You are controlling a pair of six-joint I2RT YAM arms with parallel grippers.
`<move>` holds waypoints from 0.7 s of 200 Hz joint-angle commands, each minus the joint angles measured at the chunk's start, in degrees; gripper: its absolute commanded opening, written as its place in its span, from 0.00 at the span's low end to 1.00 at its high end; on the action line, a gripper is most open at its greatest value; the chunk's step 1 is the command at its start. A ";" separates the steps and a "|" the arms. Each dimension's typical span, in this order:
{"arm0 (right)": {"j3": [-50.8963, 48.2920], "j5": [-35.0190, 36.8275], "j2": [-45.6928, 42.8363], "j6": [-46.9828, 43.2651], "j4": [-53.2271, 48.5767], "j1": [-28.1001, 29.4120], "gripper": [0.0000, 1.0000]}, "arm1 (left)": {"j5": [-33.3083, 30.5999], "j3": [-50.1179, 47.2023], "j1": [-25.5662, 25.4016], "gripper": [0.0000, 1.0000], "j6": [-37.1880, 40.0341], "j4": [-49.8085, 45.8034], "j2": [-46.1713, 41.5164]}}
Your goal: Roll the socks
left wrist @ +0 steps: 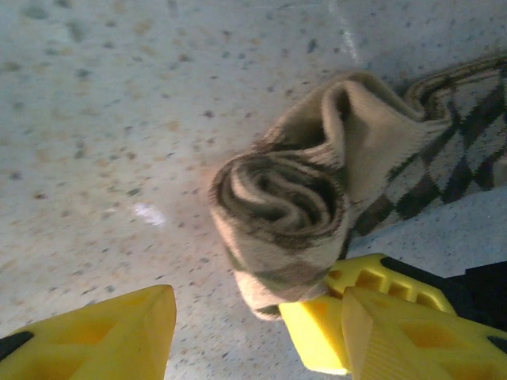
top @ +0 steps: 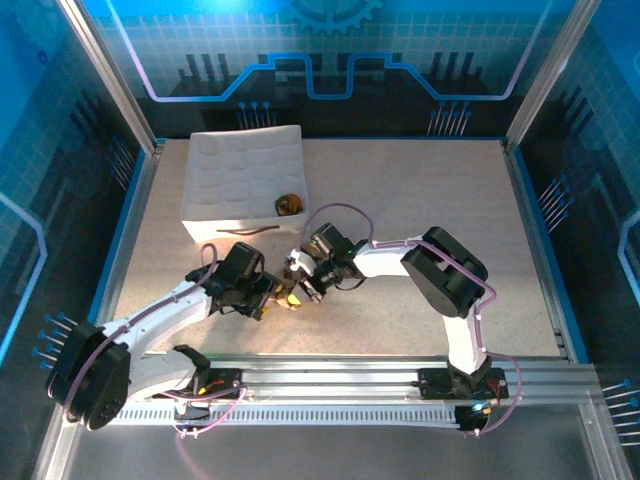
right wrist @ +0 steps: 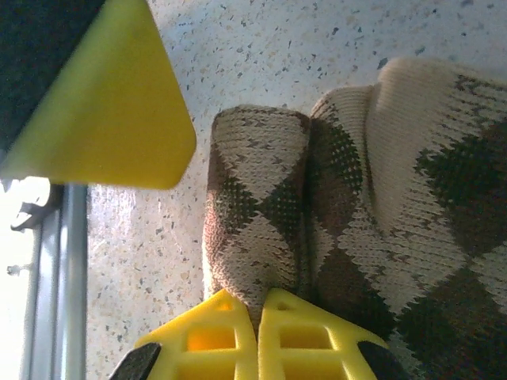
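The brown-beige argyle sock lies on the speckled table, its near end wound into a tight roll. My right gripper is shut on the end of that roll, both yellow fingertips pinching the knit. My left gripper is open just in front of the roll, one finger far to the left and the other beside the right gripper's fingers. From above, both grippers meet at the table's near middle. A small olive-orange rolled bundle, apparently the other sock, sits in the tray.
The white quilted tray stands at the back left. A thin dark strip lies just in front of it. Glass walls enclose the table, and a metal rail runs along the near edge.
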 commanded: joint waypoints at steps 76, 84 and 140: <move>-1.66 5.60 0.67 0.08 -8.63 -0.06 0.06 | -2.64 0.78 -1.91 0.17 -0.77 -6.61 15.38; -3.08 5.85 -1.67 -1.28 -6.26 0.42 0.13 | -2.23 0.90 -1.95 0.14 -1.07 -8.46 16.36; -25.88 28.32 -24.28 -20.88 25.54 8.56 0.57 | -0.89 2.16 -1.72 0.11 -2.89 -15.38 17.70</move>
